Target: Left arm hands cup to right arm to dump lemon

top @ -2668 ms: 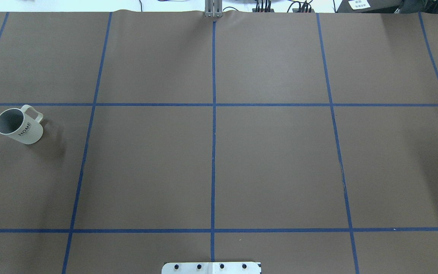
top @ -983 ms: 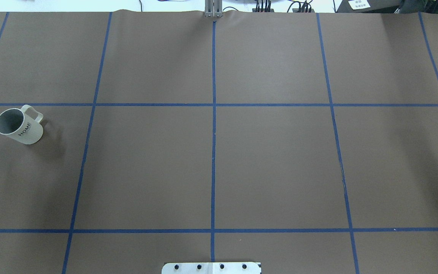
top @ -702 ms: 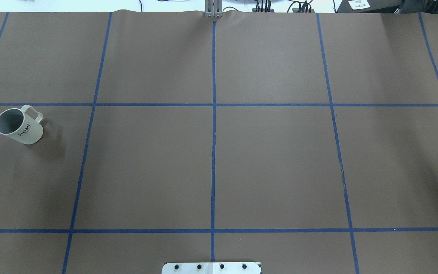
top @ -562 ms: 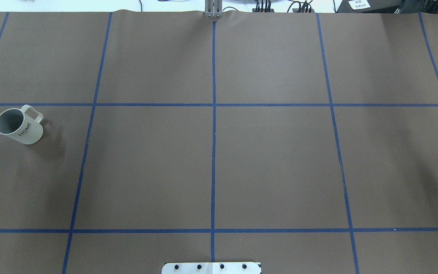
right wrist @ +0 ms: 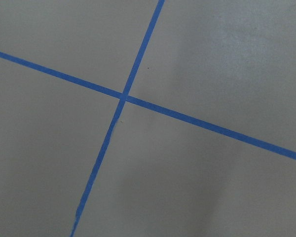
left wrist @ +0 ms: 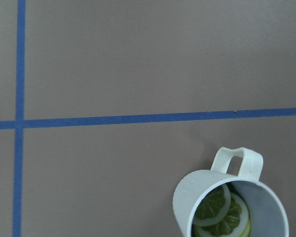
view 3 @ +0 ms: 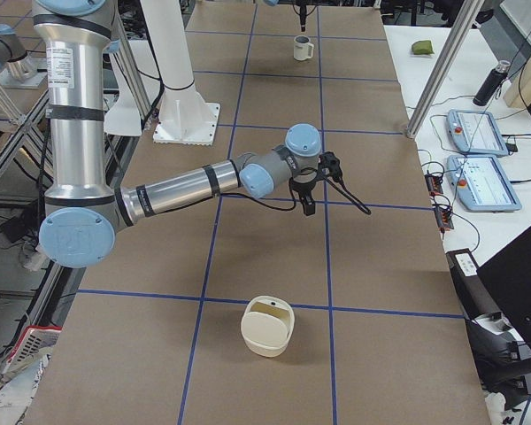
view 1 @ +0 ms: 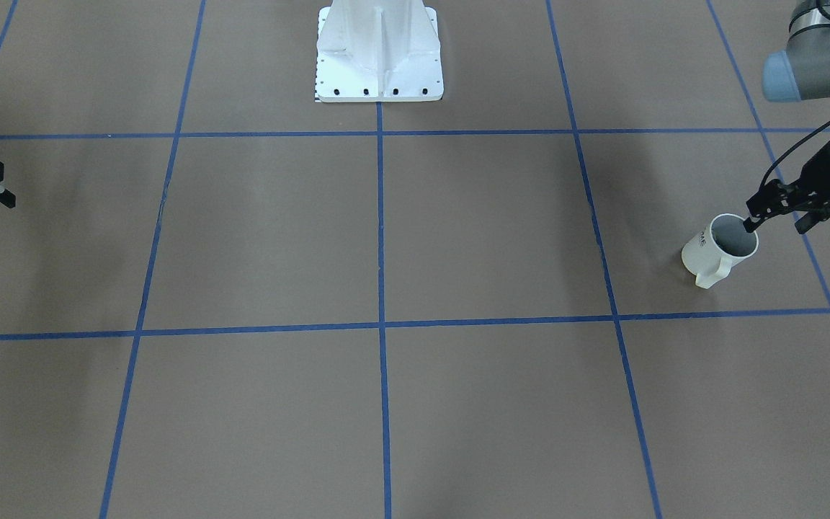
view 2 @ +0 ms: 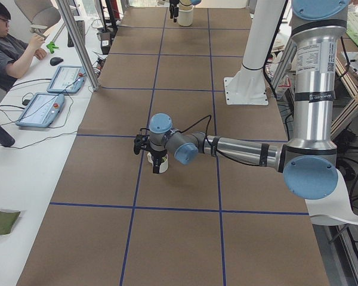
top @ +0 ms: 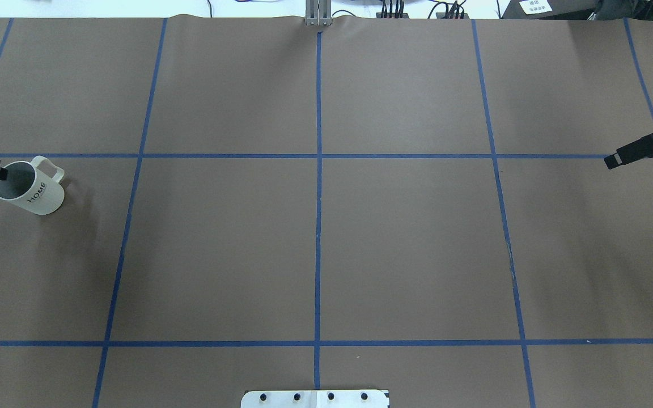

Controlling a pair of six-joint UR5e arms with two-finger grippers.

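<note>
Both arms had just come in. The left fingers [view 1: 752, 222] hung parted at the rim of the cup [top: 37, 195] — it stood unmoved on the table [top: 326, 238], far left of the base [view 1: 379, 65], lemon [left wrist: 214, 210] inside. The right fingers [top: 621, 157] hung parted too, empty. Grasp looked next.

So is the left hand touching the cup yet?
Cannot tell. In the front view one finger of the left hand overlaps the rim of the cup, but it could sit above it; the wrist view shows no fingers.

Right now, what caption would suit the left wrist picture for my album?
A white cup holding lemon slices, standing on a brown table marked with blue tape.
</note>
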